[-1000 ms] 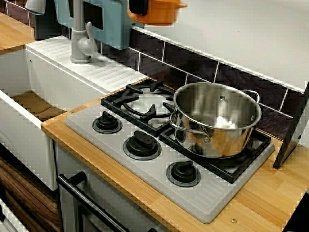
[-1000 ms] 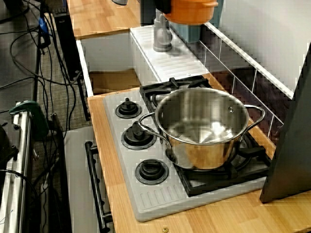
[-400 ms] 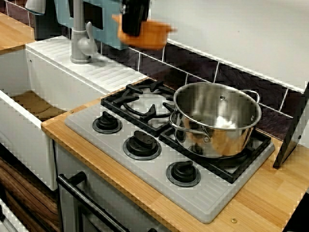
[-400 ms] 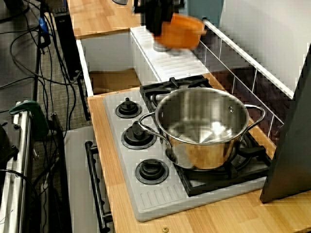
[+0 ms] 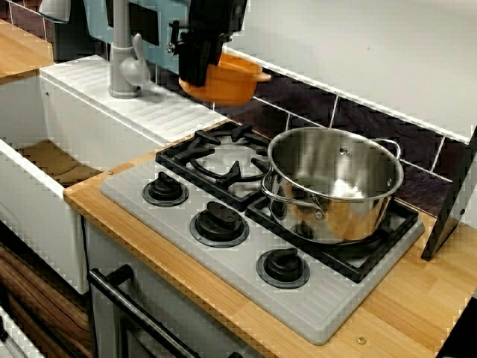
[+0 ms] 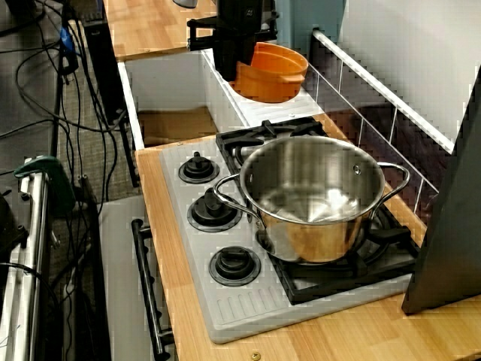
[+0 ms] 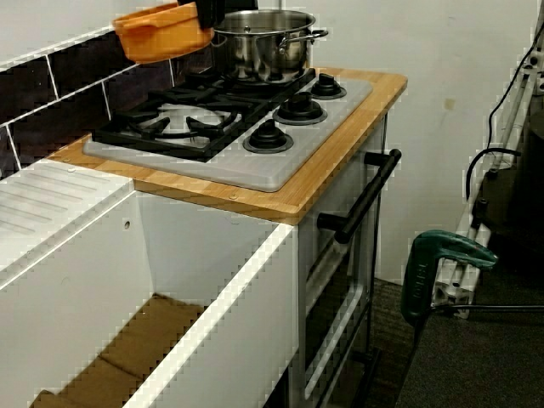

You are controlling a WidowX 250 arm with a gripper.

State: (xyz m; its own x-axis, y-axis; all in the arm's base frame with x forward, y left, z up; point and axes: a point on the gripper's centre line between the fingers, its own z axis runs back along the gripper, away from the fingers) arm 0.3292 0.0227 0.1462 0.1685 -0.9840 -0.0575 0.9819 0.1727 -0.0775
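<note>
Above the far left burner, close to the tiled wall:

1. Orange pot (image 5: 232, 83): small, with lug handles, mouth up and nearly level. It hangs in the air and touches nothing beneath. Below it lie the far left burner grate (image 5: 223, 158) and the edge of the white drainboard (image 5: 149, 104).
2. Gripper (image 5: 197, 74): black, reaching down from above. Its fingers are clenched on the orange pot's rim, at one side only.
3. Heading: the long axis runs through the lugs, about level. It leads from the fingers toward the tiles (image 5: 373, 123). The free lug points away from the gripper, to the right and far.
4. Steel pot (image 5: 335, 183): large, with nothing seen inside. It sits on the right burner, well apart from the orange pot.
5. Stove (image 5: 305, 309): a grey plate with three knobs (image 5: 219, 222) along its near edge, set in the wooden tabletop (image 5: 417, 306).
6. Left of the stove: a grey faucet (image 5: 123, 63) on the drainboard, and a white sink (image 5: 89, 127) nearer and lower.
7. Risks, as I judge them:
   - The grip is off-centre, so the orange pot's weight hangs out to one side. It could pivot in the fingers or slip free onto the grate.
   - The free lug is near the wall, so a drift farther back could knock it against the tiles.
   - A low sweep to the right could clip the steel pot's rim or handle.
</note>
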